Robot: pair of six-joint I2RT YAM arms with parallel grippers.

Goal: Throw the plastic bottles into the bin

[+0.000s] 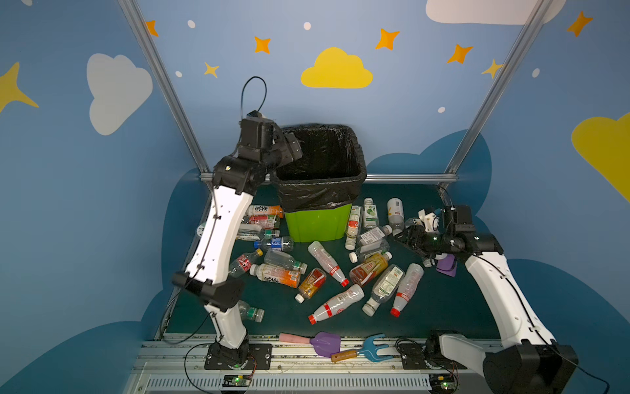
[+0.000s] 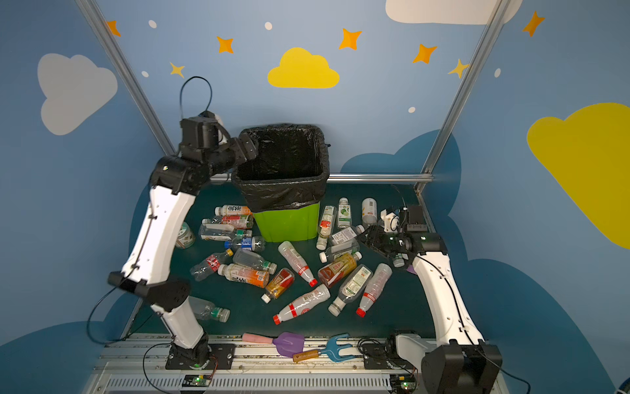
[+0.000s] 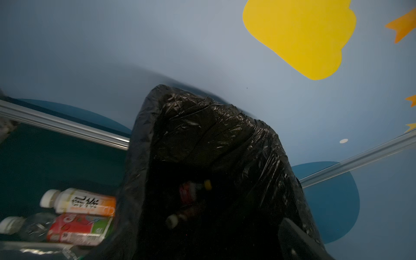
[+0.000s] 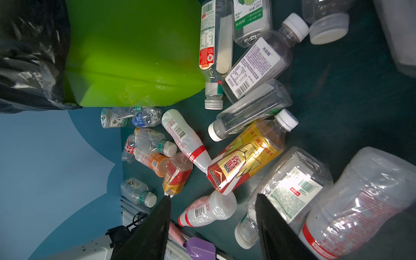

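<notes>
The bin (image 1: 318,221) (image 2: 286,221) is lime green with a black bag over its rim and stands at the back of the table. My left gripper (image 1: 294,150) (image 2: 249,146) hangs open over its left rim with nothing in it. In the left wrist view one finger (image 3: 299,238) shows at the edge, and a bottle with a red label (image 3: 188,192) lies deep in the bag (image 3: 202,117). Several plastic bottles (image 1: 337,303) (image 2: 301,305) lie around the bin. My right gripper (image 1: 404,237) (image 2: 370,238) (image 4: 213,195) hovers open and empty over bottles right of the bin, near a gold-labelled one (image 4: 245,157).
A purple shovel (image 1: 325,343) and a blue toy fork (image 1: 373,348) lie on the front rail. Another purple shovel (image 1: 448,266) sits under my right forearm. A squat jar (image 2: 185,235) is behind my left arm. An aluminium rail (image 1: 409,177) bounds the back.
</notes>
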